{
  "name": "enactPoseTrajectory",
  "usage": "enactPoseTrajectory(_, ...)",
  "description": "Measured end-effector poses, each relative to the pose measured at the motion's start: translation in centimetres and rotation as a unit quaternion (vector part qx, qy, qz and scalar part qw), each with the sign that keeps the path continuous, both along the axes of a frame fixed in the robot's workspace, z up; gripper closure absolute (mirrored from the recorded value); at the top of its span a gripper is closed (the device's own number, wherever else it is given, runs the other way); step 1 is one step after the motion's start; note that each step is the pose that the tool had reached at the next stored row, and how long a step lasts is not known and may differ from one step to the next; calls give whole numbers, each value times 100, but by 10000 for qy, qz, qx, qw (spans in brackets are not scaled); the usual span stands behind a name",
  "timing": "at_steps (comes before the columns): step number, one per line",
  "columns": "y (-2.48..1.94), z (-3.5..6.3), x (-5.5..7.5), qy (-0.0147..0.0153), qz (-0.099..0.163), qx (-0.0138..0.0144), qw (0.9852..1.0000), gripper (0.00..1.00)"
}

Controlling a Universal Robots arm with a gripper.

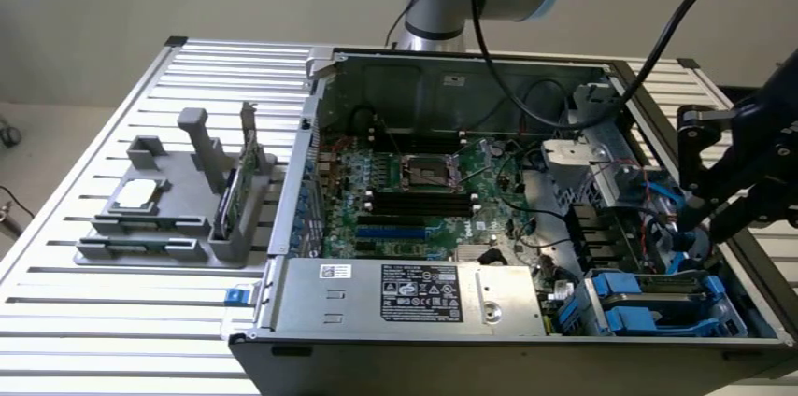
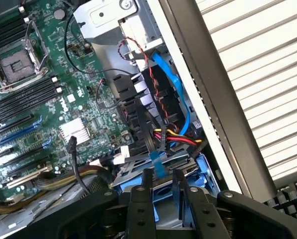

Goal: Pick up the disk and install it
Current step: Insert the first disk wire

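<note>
Down at the near corner of the computer case (image 1: 462, 69), on the exterior view's right, the jaws reach in over the blue drive bay (image 1: 655, 307). Seen from the wrist, they appear part open and empty, with two dark fingers (image 2: 147, 186) above the drive bay and blue plastic showing between them. The fingers partly hide the bay, but nothing is held between them. The disk lies roughly flat at the mouth of the bay, beside the circuit board (image 2: 44, 99) and just beside a bundle of red, yellow and black wires (image 2: 174, 138). A blue cable (image 2: 177, 84) loops along the case wall close by. Picking up looks done; the step in hand is the install, with the disk at its slot and, as far as I can tell, not in the jaws. Seating it calls for a level bracket lined up with the bay, and a path that neither snags nor pinches those wires. Well apart on the tabletop (image 1: 100, 321), a grey holder (image 1: 163, 228) carries a small square chip (image 1: 137, 192)
</note>
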State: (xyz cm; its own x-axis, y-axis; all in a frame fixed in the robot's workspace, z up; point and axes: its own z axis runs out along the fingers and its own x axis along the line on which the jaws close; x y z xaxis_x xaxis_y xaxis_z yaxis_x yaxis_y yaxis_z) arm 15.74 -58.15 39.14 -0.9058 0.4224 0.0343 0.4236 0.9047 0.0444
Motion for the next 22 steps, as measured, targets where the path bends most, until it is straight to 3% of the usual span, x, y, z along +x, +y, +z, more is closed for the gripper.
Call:
enactPoseTrajectory(7, -1, -13, 105, 0, -85, 9, 10000, 69)
enactPoseTrajectory(12, -26, -44, 138, 10, -96, 107, 9999, 69)
enactPoseTrajectory(13, -34, -46, 145, 12, -97, 116, 9999, 69)
enactPoseTrajectory(22, -102, -83, 185, 14, -273, 133, 9995, 69)
